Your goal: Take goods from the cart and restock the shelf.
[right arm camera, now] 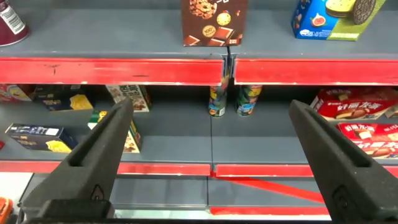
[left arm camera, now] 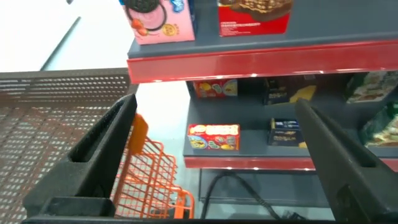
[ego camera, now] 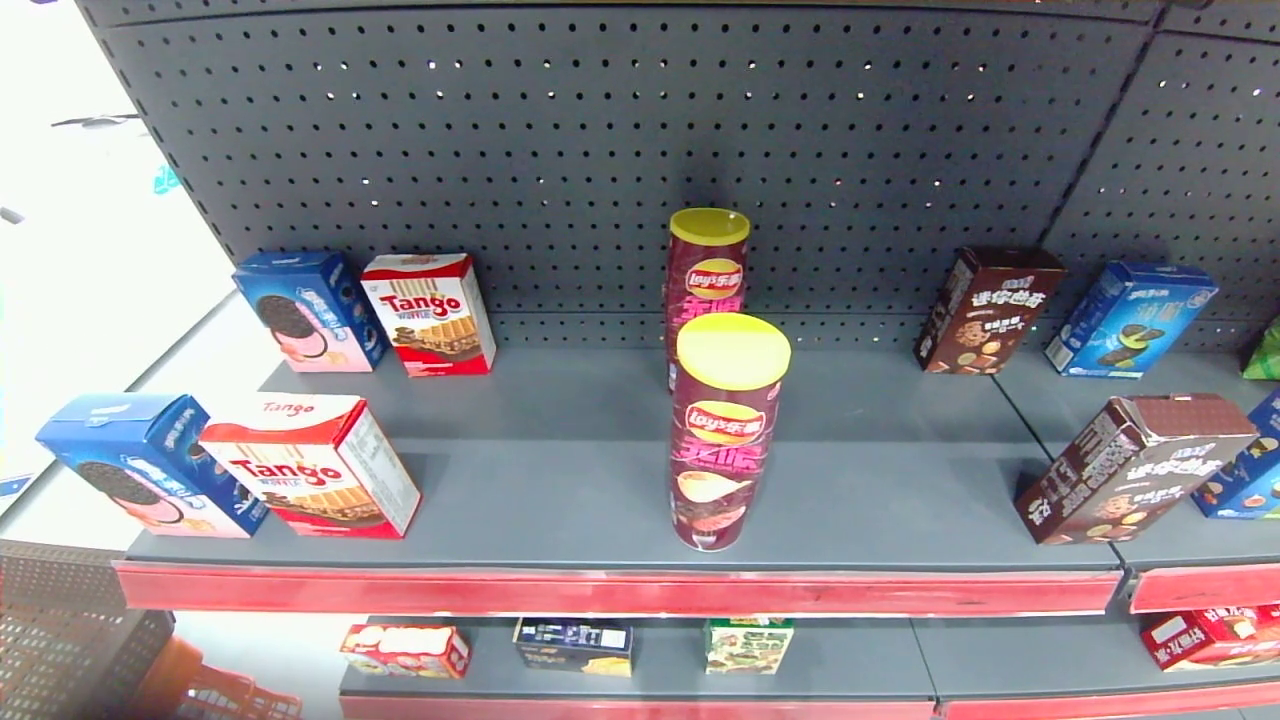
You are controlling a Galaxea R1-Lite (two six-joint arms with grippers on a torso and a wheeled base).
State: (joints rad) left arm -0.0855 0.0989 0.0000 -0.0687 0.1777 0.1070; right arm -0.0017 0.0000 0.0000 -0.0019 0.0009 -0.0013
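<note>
Your left gripper (left arm camera: 216, 106) and right gripper (right arm camera: 211, 107) both gape wide, empty; a chip can (ego camera: 722, 440) stands near the shelf (ego camera: 560, 480) front edge.

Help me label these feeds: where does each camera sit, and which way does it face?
Head: on the robot's head, looking down at the grey shelf and front chip can.
Left wrist: on the left arm, facing lower shelves and orange basket past its open left claw.
Right wrist: on the right arm, facing that shelf's red edge past its open right claw.
Shared: head and right wrist both show the front brown box.
</note>
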